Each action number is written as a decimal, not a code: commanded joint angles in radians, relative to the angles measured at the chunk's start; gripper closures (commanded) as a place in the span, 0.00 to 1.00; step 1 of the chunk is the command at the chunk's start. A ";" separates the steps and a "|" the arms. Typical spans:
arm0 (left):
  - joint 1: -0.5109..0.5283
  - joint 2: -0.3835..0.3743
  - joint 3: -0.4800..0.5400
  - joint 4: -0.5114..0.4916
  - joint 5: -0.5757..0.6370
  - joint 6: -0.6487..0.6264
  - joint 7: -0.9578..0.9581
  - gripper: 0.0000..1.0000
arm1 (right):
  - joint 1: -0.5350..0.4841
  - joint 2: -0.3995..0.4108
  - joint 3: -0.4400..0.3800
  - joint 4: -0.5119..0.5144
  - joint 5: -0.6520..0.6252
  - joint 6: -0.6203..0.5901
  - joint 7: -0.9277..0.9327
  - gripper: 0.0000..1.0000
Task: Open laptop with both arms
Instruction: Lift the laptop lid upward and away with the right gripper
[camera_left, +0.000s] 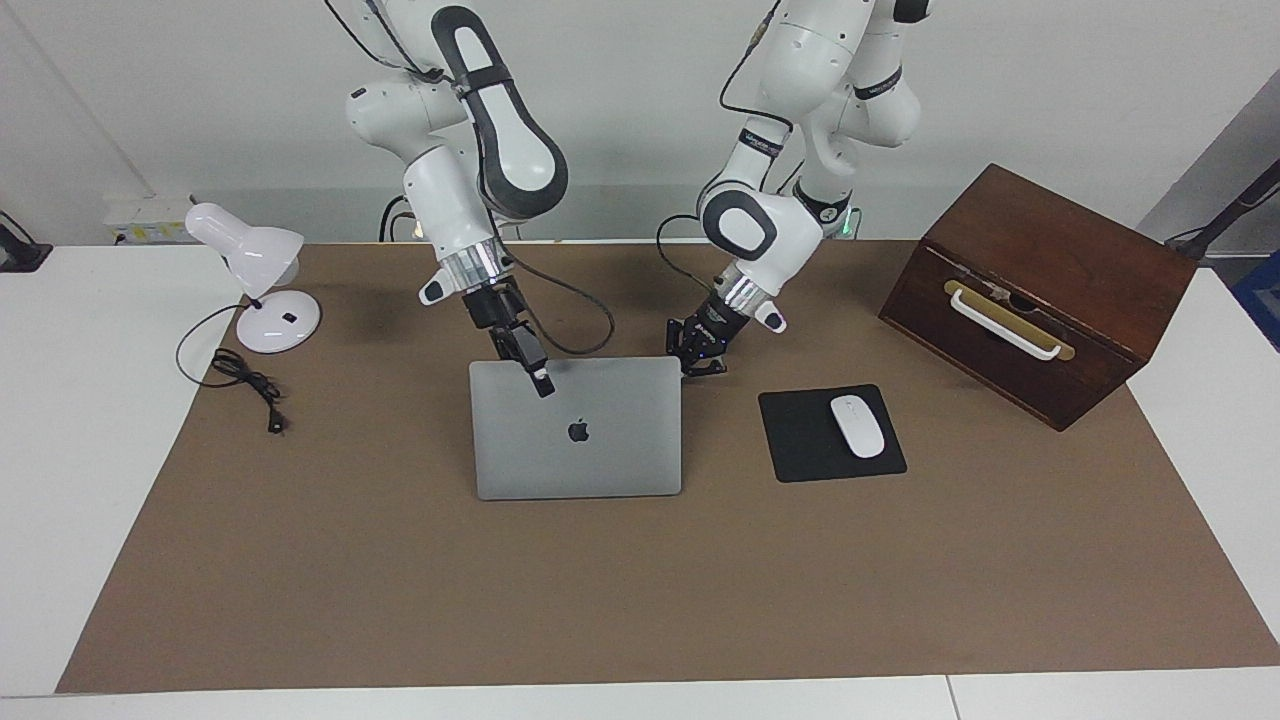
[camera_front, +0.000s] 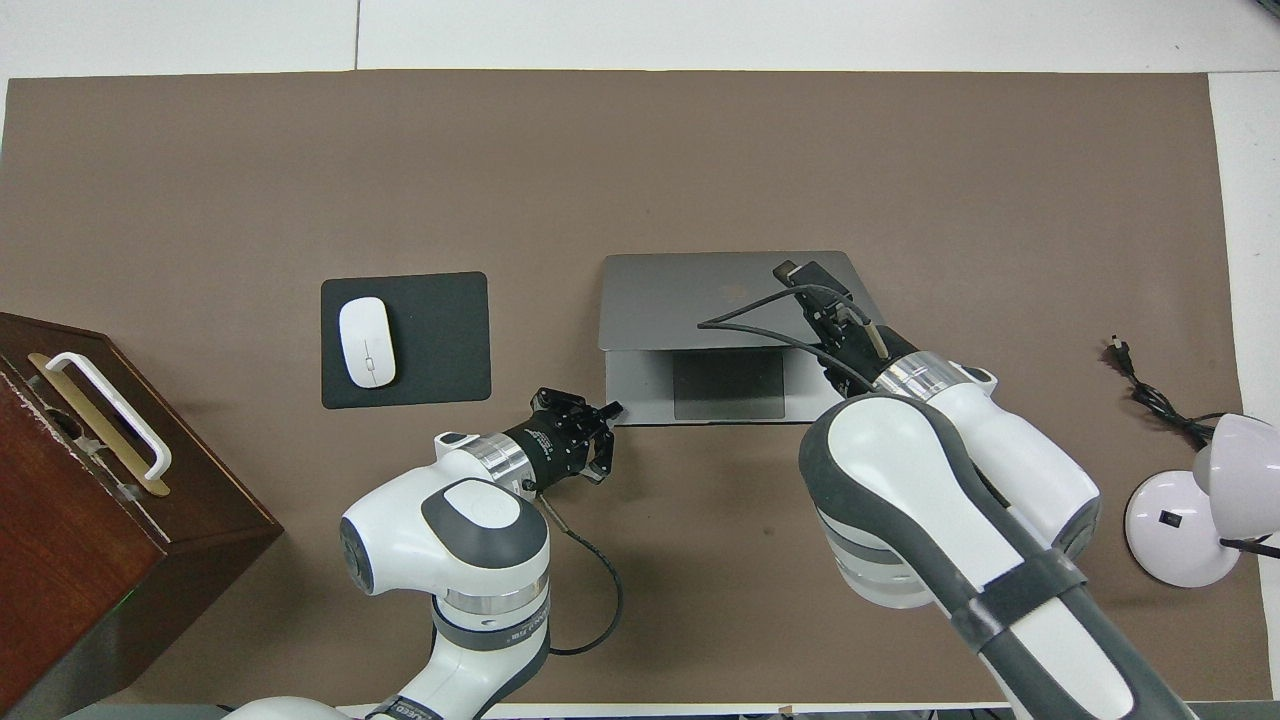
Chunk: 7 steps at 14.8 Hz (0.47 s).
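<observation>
Partway, the laptop (camera_left: 577, 430) sits mid-mat half open, the right gripper (camera_left: 540, 383) at its lid's eleven o'clock in the facing view, grip unclear, the left gripper (camera_left: 698, 358) shut at one o'clock; more lifting remains.

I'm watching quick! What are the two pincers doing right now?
Left pincer: at the laptop base's corner, can't tell.
Right pincer: at the raised lid's edge, can't tell.

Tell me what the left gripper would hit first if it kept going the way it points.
Probably the laptop: the left gripper points at the base's corner nearest the mouse pad. Whether it already touches is unclear.
</observation>
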 joint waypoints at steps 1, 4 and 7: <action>0.003 0.036 0.000 0.025 -0.030 0.019 0.033 1.00 | -0.018 0.018 0.004 0.063 0.042 -0.013 -0.057 0.00; 0.003 0.036 0.000 0.025 -0.030 0.019 0.033 1.00 | -0.032 0.017 0.004 0.083 0.042 -0.024 -0.058 0.00; 0.003 0.036 0.000 0.025 -0.030 0.019 0.033 1.00 | -0.050 0.021 0.003 0.118 0.041 -0.034 -0.061 0.00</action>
